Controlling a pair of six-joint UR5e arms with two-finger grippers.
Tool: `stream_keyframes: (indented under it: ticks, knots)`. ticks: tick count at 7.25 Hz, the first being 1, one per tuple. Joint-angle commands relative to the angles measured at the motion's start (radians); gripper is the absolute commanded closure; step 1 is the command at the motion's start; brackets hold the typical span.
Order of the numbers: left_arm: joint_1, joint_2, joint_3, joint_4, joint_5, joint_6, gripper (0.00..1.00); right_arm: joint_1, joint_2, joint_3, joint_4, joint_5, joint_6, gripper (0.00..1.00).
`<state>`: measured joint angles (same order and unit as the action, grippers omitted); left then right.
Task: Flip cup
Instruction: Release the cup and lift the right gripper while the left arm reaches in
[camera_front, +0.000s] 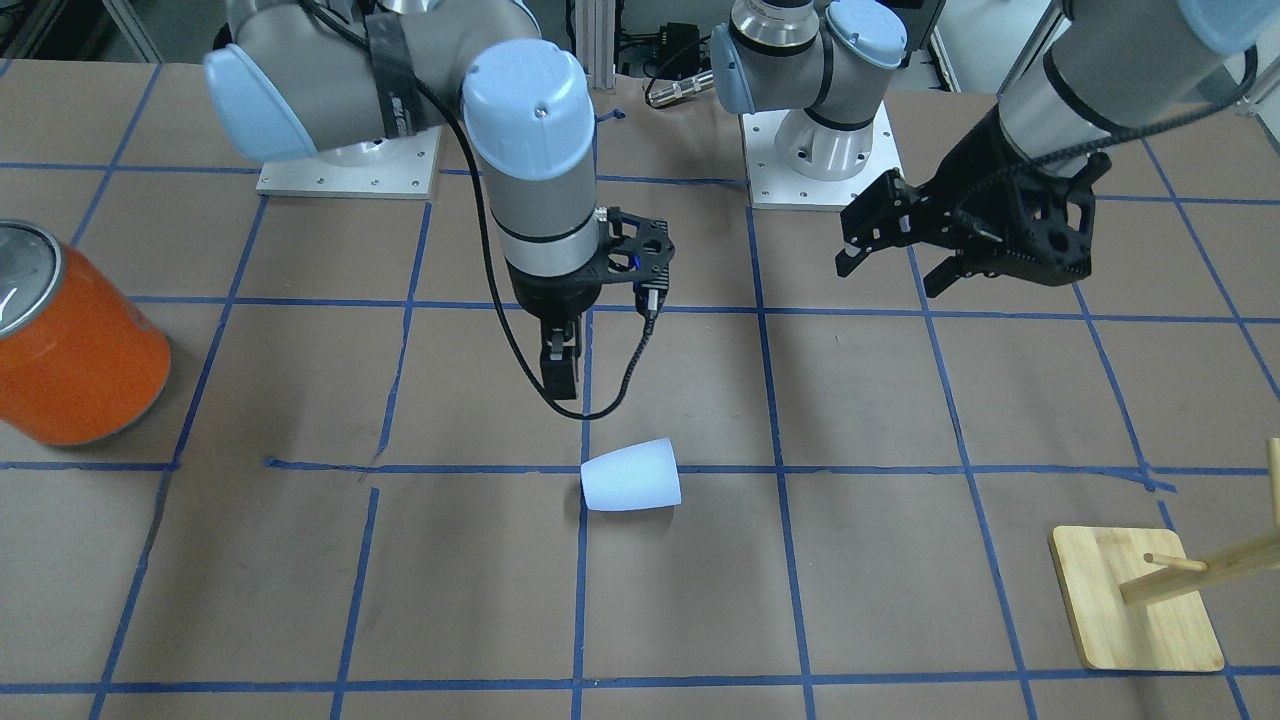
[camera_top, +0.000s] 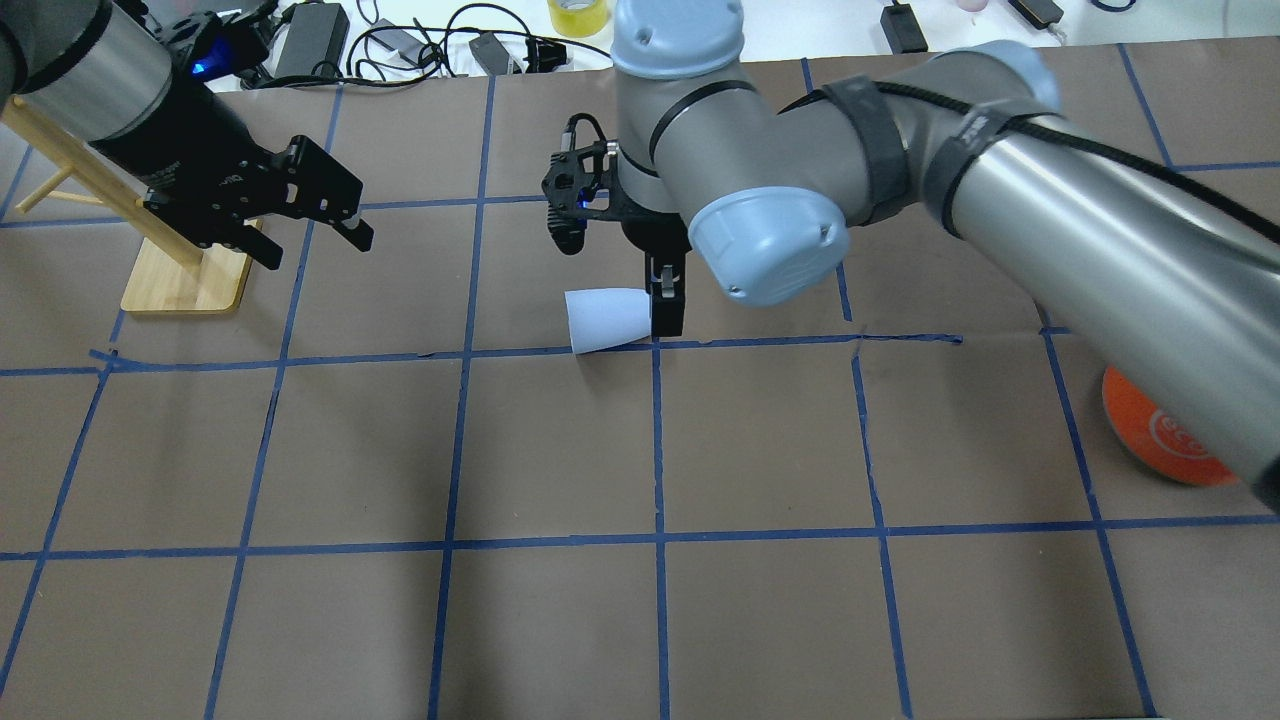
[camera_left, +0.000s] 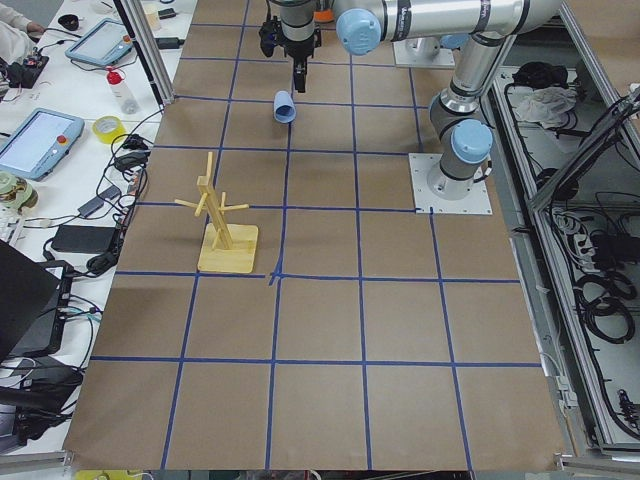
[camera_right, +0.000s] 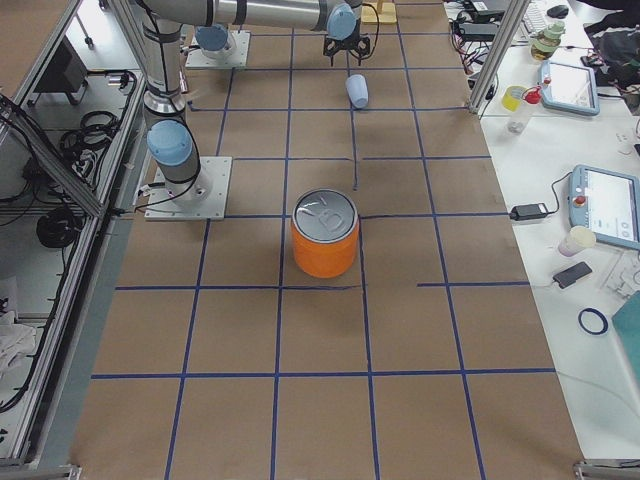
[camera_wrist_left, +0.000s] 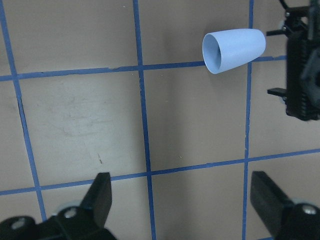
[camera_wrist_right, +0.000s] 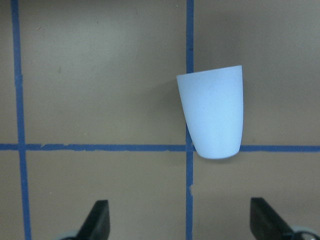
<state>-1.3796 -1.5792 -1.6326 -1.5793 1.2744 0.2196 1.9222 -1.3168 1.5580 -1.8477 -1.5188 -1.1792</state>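
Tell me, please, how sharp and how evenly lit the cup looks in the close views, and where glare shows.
Right wrist view: the cup looks soft-edged, with a faint shadow beside it. Left wrist view: crisper, its mouth shaded inside. Overhead view: it is washed nearly white, and the right arm carries bright streaks.

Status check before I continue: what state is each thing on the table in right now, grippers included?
cup: on its side, mouth toward the robot's left, not held.
right gripper: open, empty, by the cup's base end, apart from it.
left gripper: open, empty, raised off the table.
orange can: upright, silver top up.
wooden rack: upright on its base.
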Motion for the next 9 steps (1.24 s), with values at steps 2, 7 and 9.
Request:
stream_keyframes:
  ticks: [2, 7, 9]
  knots:
    - [0.01, -0.146, -0.198, 0.333, -0.327, -0.008, 0.0, -0.167, -0.218, 0.002, 0.229, -0.001, 0.071, 0.0]
    - [-0.102, -0.411, -0.228, 0.742, -0.538, -0.196, 0.03, -0.298, -0.306, 0.04, 0.289, -0.009, 0.435, 0.0]
    - [-0.102, -0.473, -0.224, 0.812, -0.543, -0.203, 0.06, -0.298, -0.338, 0.036, 0.301, -0.125, 0.628, 0.0]
